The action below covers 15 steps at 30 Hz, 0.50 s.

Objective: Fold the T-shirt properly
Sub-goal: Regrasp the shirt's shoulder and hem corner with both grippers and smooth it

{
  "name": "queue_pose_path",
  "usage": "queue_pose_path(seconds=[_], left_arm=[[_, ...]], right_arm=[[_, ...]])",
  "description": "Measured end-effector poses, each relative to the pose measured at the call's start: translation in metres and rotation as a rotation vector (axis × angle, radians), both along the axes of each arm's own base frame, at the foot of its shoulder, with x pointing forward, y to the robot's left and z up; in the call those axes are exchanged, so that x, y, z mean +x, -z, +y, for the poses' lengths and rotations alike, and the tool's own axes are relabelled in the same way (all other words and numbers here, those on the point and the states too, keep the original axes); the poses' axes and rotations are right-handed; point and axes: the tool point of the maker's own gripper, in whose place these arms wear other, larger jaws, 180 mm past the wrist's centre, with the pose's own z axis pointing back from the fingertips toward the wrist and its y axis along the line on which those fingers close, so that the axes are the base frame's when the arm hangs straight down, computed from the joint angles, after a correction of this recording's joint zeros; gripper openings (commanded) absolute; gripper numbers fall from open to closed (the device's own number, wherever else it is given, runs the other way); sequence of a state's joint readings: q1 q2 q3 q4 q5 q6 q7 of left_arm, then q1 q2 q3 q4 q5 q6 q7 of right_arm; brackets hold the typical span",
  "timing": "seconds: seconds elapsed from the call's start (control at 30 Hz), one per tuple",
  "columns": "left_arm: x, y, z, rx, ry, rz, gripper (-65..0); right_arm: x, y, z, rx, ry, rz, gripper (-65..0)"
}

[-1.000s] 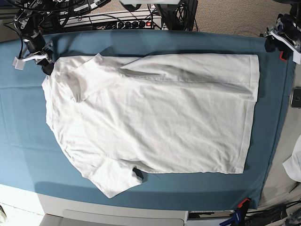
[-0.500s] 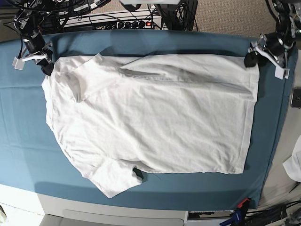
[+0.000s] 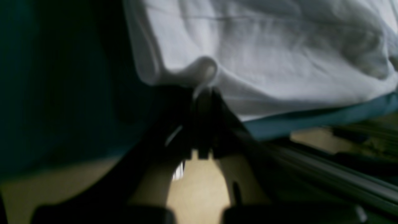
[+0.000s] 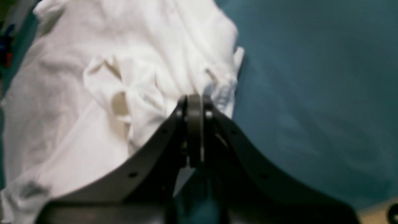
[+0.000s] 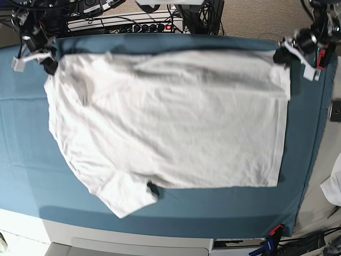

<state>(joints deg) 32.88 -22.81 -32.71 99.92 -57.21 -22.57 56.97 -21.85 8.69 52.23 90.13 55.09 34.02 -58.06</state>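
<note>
A teal cloth sheet (image 5: 32,154) covers the work table, with cables and electronics crowded along its far edge and bare floor beyond. The white T-shirt (image 5: 170,122) lies spread across most of that sheet, wrinkled, its far long edge drawn taut and raised between the two arms, one short sleeve (image 5: 130,194) sticking out at the near edge. A long fold line shows along the far side of the body, where a strip with its sleeve is already turned over, so by my reading the folding itself has begun: the far edge is gripped at both ends, and bringing it over, tucking the other sleeve and squaring the result are all left. The left gripper (image 5: 281,56) sits at the far corner by the hem, reaching in from the table's end; in its wrist view the jaws are together, clamped on a bulge of the hem. The right gripper (image 5: 49,66) holds the opposite far corner near the shoulder, jaws pressed together on bunched fabric.
</note>
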Motion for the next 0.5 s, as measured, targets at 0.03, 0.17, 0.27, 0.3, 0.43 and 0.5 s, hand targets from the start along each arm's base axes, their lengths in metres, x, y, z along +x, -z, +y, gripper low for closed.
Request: queue_pose_path(seconds=[0.03, 0.17, 0.27, 0.3, 0.43, 0.5], left_arm=[[-0.004, -0.003, 0.004, 0.023, 0.006, 0.007, -65.0], [-0.005, -0.023, 0.019, 0.076, -0.012, -0.039, -65.0], [-0.008, -0.023, 0.02, 0.079, -0.015, -0.034, -65.0], [-0.008, -0.023, 0.02, 0.079, -0.015, -0.033, -65.0], [-0.007, -0.023, 0.022, 0.09, -0.018, -0.04, -55.1], [-0.006, -0.021, 0.031, 0.147, -0.023, -0.049, -35.8]], right_arm=[[-0.003, -0.002, 0.0, -0.014, -0.007, 0.007, -65.0], [-0.005, -0.014, 0.003, -0.059, -0.038, 0.002, -65.0], [-0.007, -0.014, 0.003, -0.07, -0.045, 0.009, -65.0], [-0.007, -0.014, 0.004, -0.07, -0.045, 0.012, -65.0], [-0.01, -0.01, 0.001, -0.099, -0.053, 0.037, -64.2], [-0.011, -0.012, 0.001, -0.125, -0.069, 0.025, -46.8]])
